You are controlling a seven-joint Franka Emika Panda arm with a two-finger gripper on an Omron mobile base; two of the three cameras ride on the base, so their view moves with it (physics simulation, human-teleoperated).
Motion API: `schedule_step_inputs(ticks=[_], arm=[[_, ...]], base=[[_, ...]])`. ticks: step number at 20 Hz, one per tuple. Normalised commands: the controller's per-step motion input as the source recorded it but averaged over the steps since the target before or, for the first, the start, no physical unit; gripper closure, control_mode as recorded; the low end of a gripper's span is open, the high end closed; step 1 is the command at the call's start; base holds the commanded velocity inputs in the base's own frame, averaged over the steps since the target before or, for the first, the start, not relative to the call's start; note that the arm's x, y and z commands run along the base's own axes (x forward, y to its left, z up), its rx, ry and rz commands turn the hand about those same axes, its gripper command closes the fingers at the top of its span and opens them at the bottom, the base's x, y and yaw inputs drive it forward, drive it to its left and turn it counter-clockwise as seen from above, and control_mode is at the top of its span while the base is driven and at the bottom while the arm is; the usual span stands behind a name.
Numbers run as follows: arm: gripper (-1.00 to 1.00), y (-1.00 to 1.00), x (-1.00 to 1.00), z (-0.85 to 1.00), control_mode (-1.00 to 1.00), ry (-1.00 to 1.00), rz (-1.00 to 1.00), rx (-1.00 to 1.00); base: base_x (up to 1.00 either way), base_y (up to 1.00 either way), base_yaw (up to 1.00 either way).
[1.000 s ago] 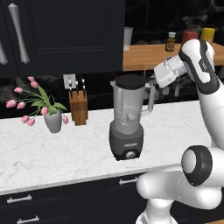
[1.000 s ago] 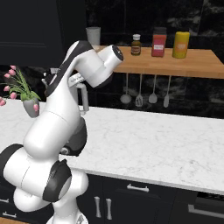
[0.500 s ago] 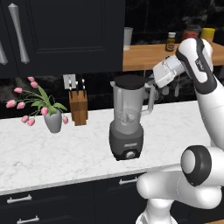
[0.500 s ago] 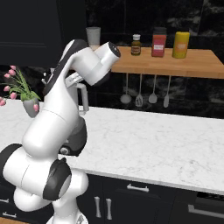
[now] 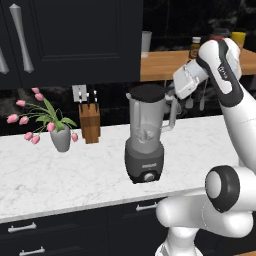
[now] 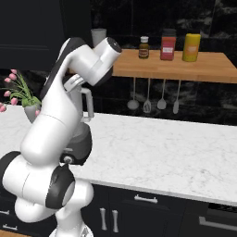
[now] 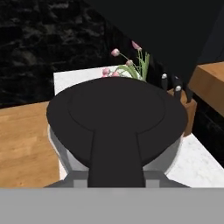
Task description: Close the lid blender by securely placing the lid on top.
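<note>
The blender (image 5: 145,145), a clear jar on a dark grey base, stands on the white marble counter (image 5: 75,175). The black round lid (image 5: 147,92) lies level across the jar's mouth. From the right my gripper (image 5: 171,93) reaches in at lid height, shut on the lid's tab beside the jar's handle. In the hand view the lid (image 7: 116,109) spreads over the jar's rim (image 7: 170,155), its tab (image 7: 116,162) pointing toward the camera. In the right base view my arm hides most of the blender (image 6: 79,147); only its base and handle show.
A grey vase of pink tulips (image 5: 61,137) and a wooden knife block (image 5: 90,121) stand left of the blender. A wooden shelf (image 6: 203,67) with bottles hangs behind my hand, utensils (image 6: 147,99) below it. A dark upper cabinet (image 5: 75,40) sits above the vase.
The wrist and elbow have risen slightly. The lid has stayed over the jar's mouth, and the gripper has not opened.
</note>
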Motion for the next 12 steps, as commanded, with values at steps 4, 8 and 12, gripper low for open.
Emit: schedule_step_inputs(ticks=[4, 8, 12], arm=[[-1.0, 0.35, 0.0, -0.07, -1.0, -0.01, 0.02, -0.1], [-1.0, 0.24, -0.07, -0.23, -1.0, 0.0, 0.03, -0.09], [-1.0, 0.01, -0.18, -0.19, -1.0, 0.0, 0.02, -0.04]], base=[[0.0, 0.0, 0.0], [0.0, 0.0, 0.0], [0.0, 0.0, 0.0]])
